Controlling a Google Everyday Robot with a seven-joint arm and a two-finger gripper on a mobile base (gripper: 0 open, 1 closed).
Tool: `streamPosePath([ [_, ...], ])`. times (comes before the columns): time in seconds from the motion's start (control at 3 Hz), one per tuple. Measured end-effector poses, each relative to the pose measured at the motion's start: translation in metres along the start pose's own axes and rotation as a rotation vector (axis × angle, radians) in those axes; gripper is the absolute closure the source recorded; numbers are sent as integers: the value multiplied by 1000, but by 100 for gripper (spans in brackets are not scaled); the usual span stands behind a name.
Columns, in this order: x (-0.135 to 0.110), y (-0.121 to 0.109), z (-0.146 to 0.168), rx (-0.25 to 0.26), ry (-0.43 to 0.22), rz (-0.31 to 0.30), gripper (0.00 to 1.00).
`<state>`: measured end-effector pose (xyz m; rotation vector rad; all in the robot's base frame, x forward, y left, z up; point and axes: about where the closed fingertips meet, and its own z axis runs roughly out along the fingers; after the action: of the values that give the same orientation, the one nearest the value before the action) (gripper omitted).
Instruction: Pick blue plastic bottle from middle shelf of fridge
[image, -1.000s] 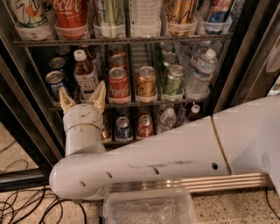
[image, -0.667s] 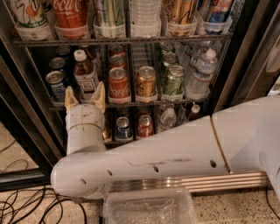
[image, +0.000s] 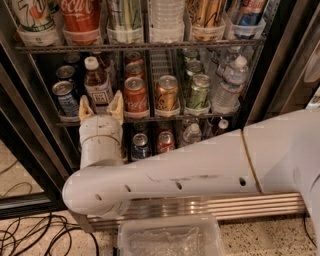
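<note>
The blue plastic bottle (image: 97, 83), with white cap, amber-brown liquid and white label, stands at the front of the middle shelf (image: 150, 118) of the fridge (image: 280, 65), second lane from the left. My gripper (image: 101, 105) is just in front of and below it, pointing into the fridge. Its two tan fingertips (image: 117, 101) are spread apart, either side of the bottle's base, and hold nothing. My white arm (image: 190, 175) crosses the lower view and hides much of the bottom shelf.
A blue-and-silver can (image: 65, 98) stands left of the bottle, a red cola can (image: 135, 94) right of it, then a gold can (image: 167, 93), a green can (image: 198, 91) and a clear water bottle (image: 229, 85). A clear plastic bin (image: 170, 237) and cables (image: 30, 235) lie on the floor.
The arm and gripper have edged slightly forward toward the bottle. The fingers remain spread. The drinks have not moved.
</note>
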<state>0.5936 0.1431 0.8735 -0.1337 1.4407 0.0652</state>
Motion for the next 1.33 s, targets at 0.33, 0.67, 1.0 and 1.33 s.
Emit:
streamPosePath([
  [0.33, 0, -3, 10, -4, -2, -4, 31],
  [0.67, 1, -2, 19, -9, -4, 6, 31],
  [1.0, 3, 1, 26, -10, -8, 20, 34],
  [1.33, 4, 4, 34, -10, -10, 28, 34],
])
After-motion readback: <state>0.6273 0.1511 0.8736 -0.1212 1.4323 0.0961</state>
